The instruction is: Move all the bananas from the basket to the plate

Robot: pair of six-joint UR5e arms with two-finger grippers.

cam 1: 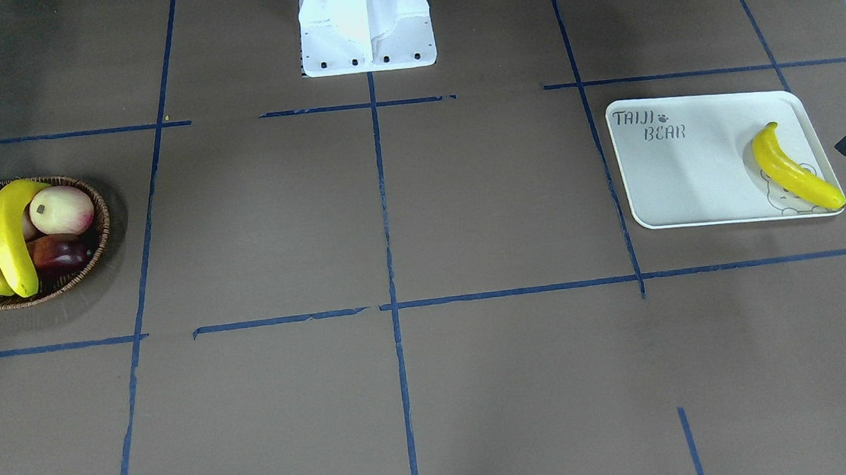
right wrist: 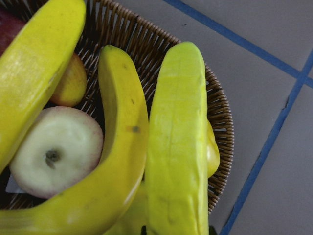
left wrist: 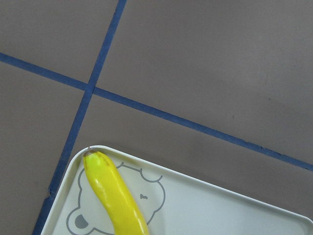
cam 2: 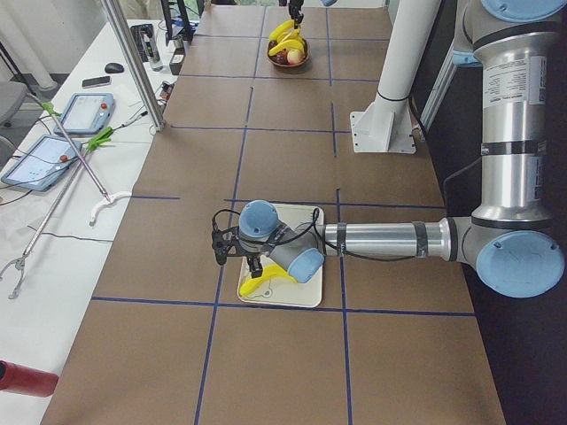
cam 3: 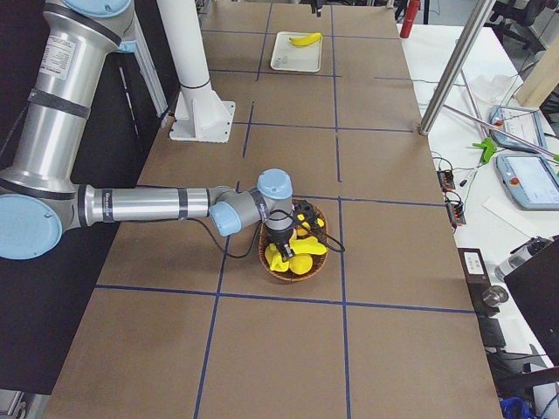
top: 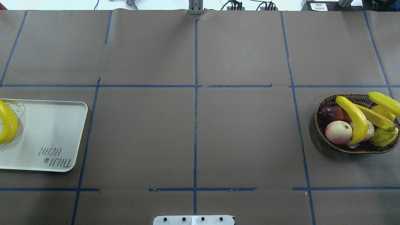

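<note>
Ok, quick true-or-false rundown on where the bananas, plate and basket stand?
1. One banana lies on the plate. True.
2. It lies across the lettering. False: it lies over the bear drawing, at the end away from the lettering.
3. The basket has no bananas in it. False: several bananas lie in it.
4. The basket also holds other fruit. True: an apple, for one.
5. Plate and basket sit at opposite ends of the table. True.
</note>
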